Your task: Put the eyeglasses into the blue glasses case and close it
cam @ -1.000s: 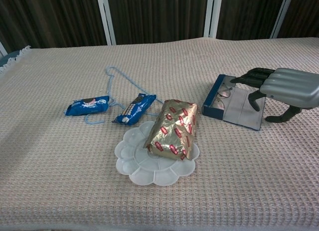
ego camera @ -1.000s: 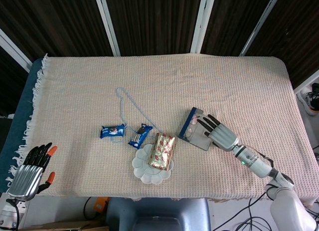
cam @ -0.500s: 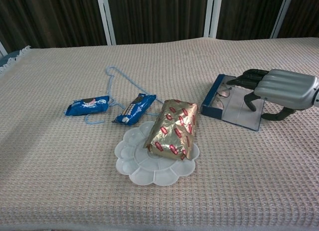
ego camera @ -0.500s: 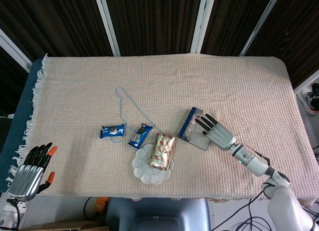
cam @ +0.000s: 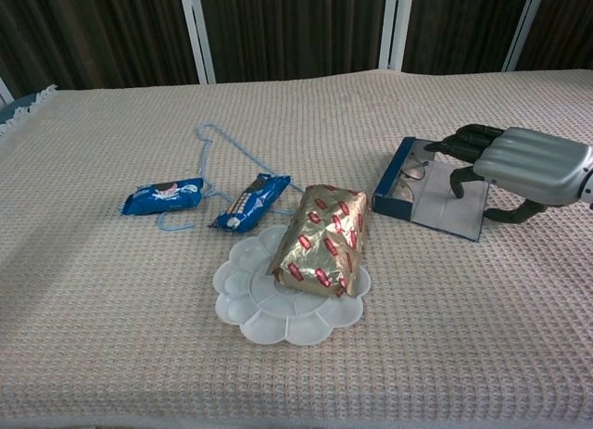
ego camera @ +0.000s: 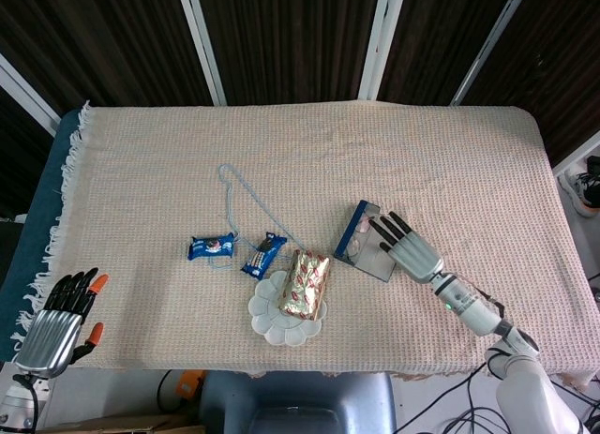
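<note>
Beige waffle cloth is covering the surface (ego camera: 309, 153); right robot hand (cam: 519, 170), fingers apart, is reaching into the open blue glasses case (cam: 435, 202); eyeglasses (cam: 414, 172) are lying inside; left robot hand (ego camera: 61, 321) is resting spread, holding nothing.

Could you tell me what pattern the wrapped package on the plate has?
Gold foil with red marks, best in chest view.

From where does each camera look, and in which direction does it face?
Head view: high above the near edge, facing down on the whole table; shows the left hand and right hand.
Chest view: low at the near edge, facing across the table; shows only the right hand.
Shared: the open blue glasses case and the right hand.
</note>
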Available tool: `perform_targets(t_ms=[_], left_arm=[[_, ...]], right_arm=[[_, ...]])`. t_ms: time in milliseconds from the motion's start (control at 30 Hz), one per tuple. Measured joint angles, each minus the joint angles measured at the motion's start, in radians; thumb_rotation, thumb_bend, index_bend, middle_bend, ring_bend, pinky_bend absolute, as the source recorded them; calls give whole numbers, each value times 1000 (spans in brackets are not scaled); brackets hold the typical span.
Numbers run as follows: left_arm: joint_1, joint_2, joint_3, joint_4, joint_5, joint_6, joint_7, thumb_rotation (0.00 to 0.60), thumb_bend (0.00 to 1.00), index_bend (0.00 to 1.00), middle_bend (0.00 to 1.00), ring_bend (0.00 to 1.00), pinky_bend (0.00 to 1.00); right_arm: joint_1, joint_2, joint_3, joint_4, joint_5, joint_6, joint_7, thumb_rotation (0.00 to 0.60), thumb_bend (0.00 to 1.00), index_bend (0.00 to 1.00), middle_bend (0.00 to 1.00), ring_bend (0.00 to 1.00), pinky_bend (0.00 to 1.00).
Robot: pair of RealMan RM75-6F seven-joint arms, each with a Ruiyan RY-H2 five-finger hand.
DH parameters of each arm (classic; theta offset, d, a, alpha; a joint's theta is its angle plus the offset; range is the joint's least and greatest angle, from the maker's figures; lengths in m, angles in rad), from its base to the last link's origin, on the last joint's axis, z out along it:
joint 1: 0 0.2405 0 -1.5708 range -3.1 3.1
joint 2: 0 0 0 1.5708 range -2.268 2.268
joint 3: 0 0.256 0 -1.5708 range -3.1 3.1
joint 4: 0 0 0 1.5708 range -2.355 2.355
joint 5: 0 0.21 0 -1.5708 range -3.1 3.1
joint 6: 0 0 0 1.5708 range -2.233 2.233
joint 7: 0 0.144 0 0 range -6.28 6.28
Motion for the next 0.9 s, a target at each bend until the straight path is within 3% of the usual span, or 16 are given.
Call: perform_targets(t_ms=[600,900], left_arm=[[7,-10,-7,0,-8,13,22,600,416,0,0,0,90],[10,-12,-6,1,-4,18,25,600,417,0,0,0,91]], right_arm=[[-1,-52,39,29,38,27,-47,600,405,534,71,0,0],[18,-54,53,27,49,37,-48,600,491,550,71,0,0]])
